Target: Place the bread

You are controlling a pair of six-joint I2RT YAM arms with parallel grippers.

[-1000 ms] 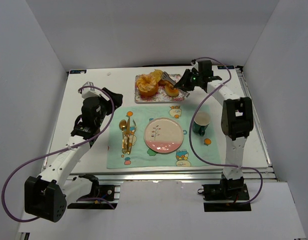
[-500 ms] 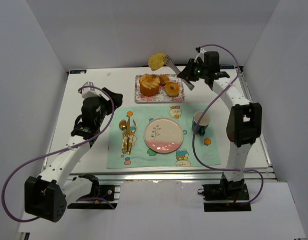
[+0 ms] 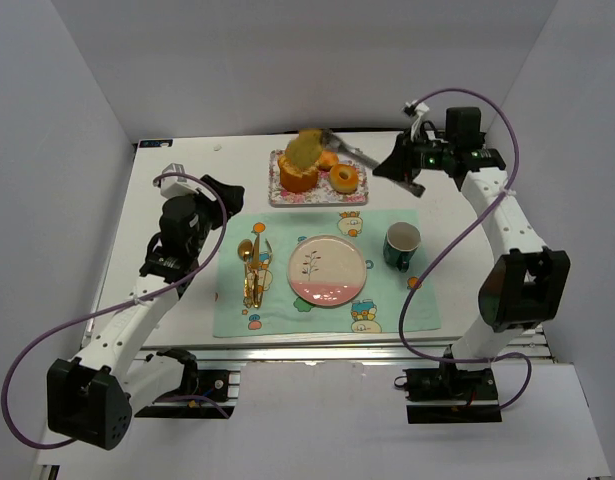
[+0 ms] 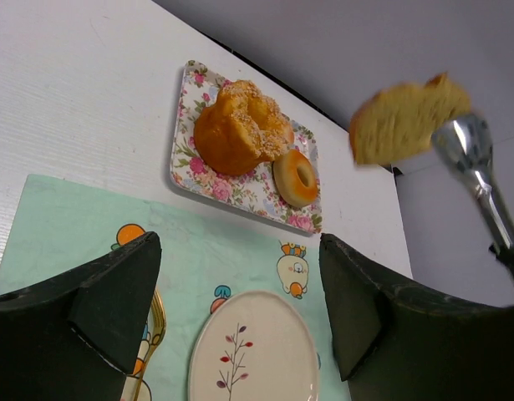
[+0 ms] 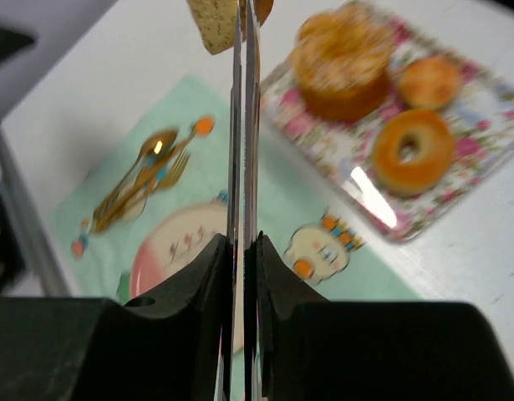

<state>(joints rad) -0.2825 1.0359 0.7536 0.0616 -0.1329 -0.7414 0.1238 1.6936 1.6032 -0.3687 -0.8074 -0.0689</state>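
Pressed together, my right jaws squeeze a pair of silver tongs. The 2 black fingers sit one on each side of the metal. The far tips of the tongs pinch the bread.

The bread is a yellow chunk with a browner edge. It hangs up in the air by the flowered tray and touches nothing but the tongs. In my top camera it covers part of the big round loaf, which sits on the left half of the tray. A ring donut lies on the right half of the tray, just beside the loaf. My right wrist camera also shows 1 small bun on the tray, past the donut.

My left jaws are spread wide and hold nothing. They hang off to the left of the tray, well apart from it, and their camera looks toward it.

On the near side of the tray, a green mat with cartoon pictures lies on the white counter. A pink and white plate sits in the middle of the mat, straight out from the tray toward me. Gold cutlery lies on the mat, nearer than the tray and to its left. A dark green mug stands on the mat, nearer than the tray and to its right, just beside the plate. The bread is well apart from the plate.
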